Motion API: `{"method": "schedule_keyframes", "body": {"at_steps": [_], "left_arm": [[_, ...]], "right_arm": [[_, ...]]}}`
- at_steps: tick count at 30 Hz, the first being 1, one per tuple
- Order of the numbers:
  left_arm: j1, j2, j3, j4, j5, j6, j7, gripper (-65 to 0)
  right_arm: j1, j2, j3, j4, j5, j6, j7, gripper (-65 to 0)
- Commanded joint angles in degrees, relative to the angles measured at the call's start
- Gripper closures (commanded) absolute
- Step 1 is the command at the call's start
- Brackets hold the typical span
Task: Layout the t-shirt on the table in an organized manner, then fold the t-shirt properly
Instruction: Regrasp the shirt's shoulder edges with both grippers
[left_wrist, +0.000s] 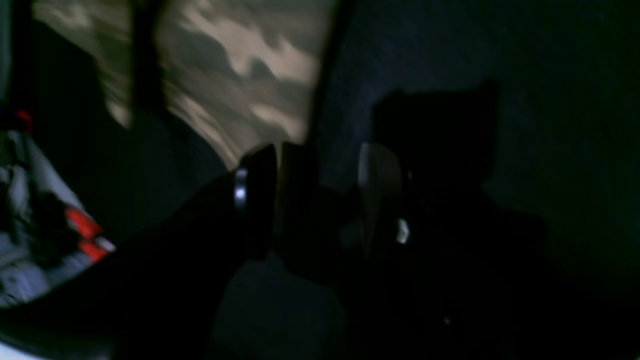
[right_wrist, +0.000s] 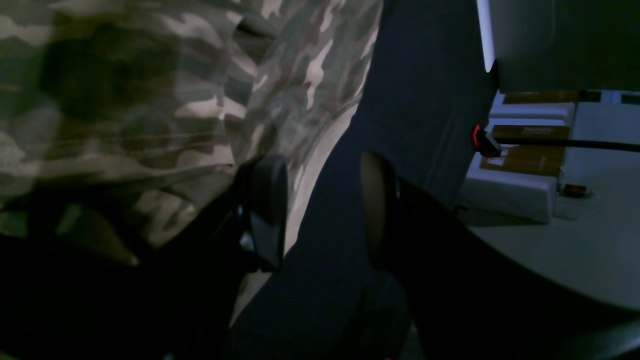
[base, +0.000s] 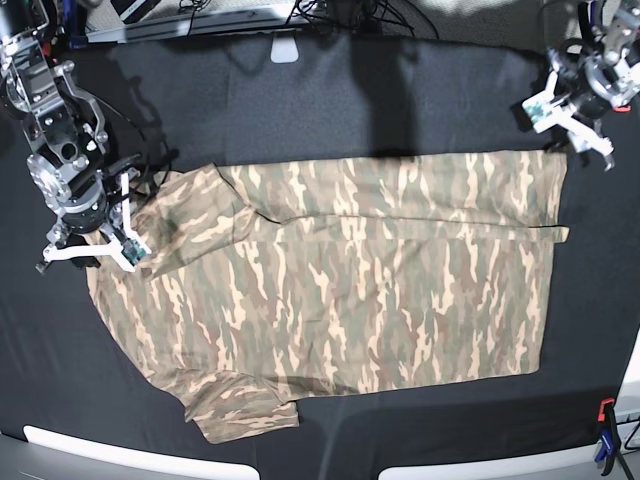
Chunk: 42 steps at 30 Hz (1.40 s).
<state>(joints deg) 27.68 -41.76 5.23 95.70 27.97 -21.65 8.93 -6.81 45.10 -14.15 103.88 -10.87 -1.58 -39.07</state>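
Observation:
The camouflage t-shirt (base: 370, 290) lies spread flat on the black table (base: 330, 100), hem to the right and one sleeve (base: 240, 410) at the front left. A strip along its far edge looks folded over. My right gripper (base: 90, 250) is open at the shirt's left edge. In the right wrist view (right_wrist: 322, 215) one finger (right_wrist: 270, 210) is over the shirt (right_wrist: 150, 100) and the other over bare table (right_wrist: 425, 75). My left gripper (base: 575, 125) is open and empty over bare table just beyond the shirt's far right corner. In the left wrist view (left_wrist: 317, 200) the shirt (left_wrist: 240, 75) lies ahead to the left.
A red-and-black clamp (base: 605, 440) sits at the table's front right edge. Another clamp (right_wrist: 482, 140) and white boxes (right_wrist: 515, 190) lie past the table edge in the right wrist view. Cables (base: 350, 15) and a white tag (base: 285, 48) are at the back.

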Motion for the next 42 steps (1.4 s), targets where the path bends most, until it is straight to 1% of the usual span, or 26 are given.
{"method": "schedule_keyframes", "body": {"at_steps": [1, 2, 3, 8, 9, 11, 12, 14, 20, 21, 22, 23, 26, 27, 28, 31, 35, 40, 42], "left_arm": [[-0.72, -0.42, 0.46, -0.44, 1.07, 1.27, 0.35, -24.9], [-1.53, -0.15, 0.98, -1.22, 1.18, 2.93, 0.68, -24.9], [-2.36, -0.02, 1.27, -1.99, 1.09, 3.48, 0.87, -24.9], [-4.46, -0.04, 1.36, -5.86, 1.03, 3.45, 1.22, -24.1], [-4.55, -0.04, 1.36, -6.54, 1.11, 3.43, 1.18, -21.9], [-4.5, -0.07, 1.36, -7.58, 1.2, 3.43, -0.22, -15.3], [-4.5, -0.02, 1.36, -7.93, 1.18, 3.43, -0.81, -11.2], [-4.48, -0.04, 1.36, -8.13, 1.16, 3.45, -1.75, -0.3], [-4.5, -0.02, 1.36, -8.13, 1.16, 3.45, -3.28, 0.0], [-4.52, -0.02, 1.36, -8.13, 1.16, 3.45, -3.28, 0.0], [-4.52, -0.02, 1.36, -8.13, 1.18, 3.45, -3.28, 0.0], [-4.55, -0.02, 1.36, -8.13, 1.16, 3.45, -3.26, 0.0], [-4.52, -0.02, 1.36, -8.09, 1.16, 3.45, -3.23, 0.0], [-4.5, -0.02, 1.36, -8.09, 1.16, 3.45, -3.21, 0.0], [-4.5, 0.0, 1.36, -8.09, 1.16, 3.45, -3.23, 0.0], [-4.52, -0.02, 1.36, -8.09, 1.16, 3.48, -3.21, 0.0], [-4.5, -0.02, 1.36, -8.09, 1.16, 3.48, -3.23, 0.0], [-4.5, 0.0, 1.36, -8.09, 1.16, 3.48, -3.23, 0.0], [-4.5, -0.02, 1.36, -8.09, 1.16, 3.48, -3.23, 0.0]], "right_arm": [[0.9, 1.09, 0.63, 0.87, -0.9, -1.07, 0.2, -23.7], [0.9, 1.09, 0.63, 0.87, -0.9, -1.07, 0.2, -23.7], [0.9, 1.09, 0.63, 0.87, -0.9, -1.07, 0.2, -23.7], [0.9, 1.09, 0.63, 0.87, -0.9, -1.07, -0.02, -23.7], [0.9, 1.09, 0.63, 0.87, -0.9, -1.05, -0.02, -23.7], [0.72, 1.09, 0.63, 0.94, -0.9, -1.07, -0.02, -23.7], [0.37, 1.11, 0.63, 1.27, -0.9, -1.05, -0.02, -23.7], [-1.16, 1.14, 0.63, 2.8, -0.9, -1.03, -0.09, -23.7], [-8.61, 1.25, 0.63, 9.29, -0.94, -0.72, -1.95, -23.7], [-9.51, 1.25, 0.63, 9.27, -0.9, 0.02, -1.95, -23.8], [-10.34, 1.25, 0.63, 9.16, -0.9, 1.44, -1.95, -24.2], [-11.13, 1.22, 0.63, 8.92, -0.9, 3.15, -1.92, -26.7], [-13.27, 1.22, 0.63, 7.23, -0.9, 7.87, -1.7, -38.3], [-13.38, 1.22, 0.63, 6.23, -0.92, 9.18, -0.79, -39.7], [-13.35, 1.22, 0.63, 5.09, -1.01, 9.79, 0.24, -39.7], [-13.2, 1.25, 0.61, 1.55, -4.07, 9.77, 4.28, -39.6], [-12.98, 1.22, 0.61, -2.93, -6.43, 9.73, 7.74, -39.6], [-10.32, 1.22, 0.57, -6.51, -6.93, 9.7, 8.26, -39.4], [-8.96, 1.22, 0.5, -7.52, -6.71, 9.7, 8.2, -37.4]]}}
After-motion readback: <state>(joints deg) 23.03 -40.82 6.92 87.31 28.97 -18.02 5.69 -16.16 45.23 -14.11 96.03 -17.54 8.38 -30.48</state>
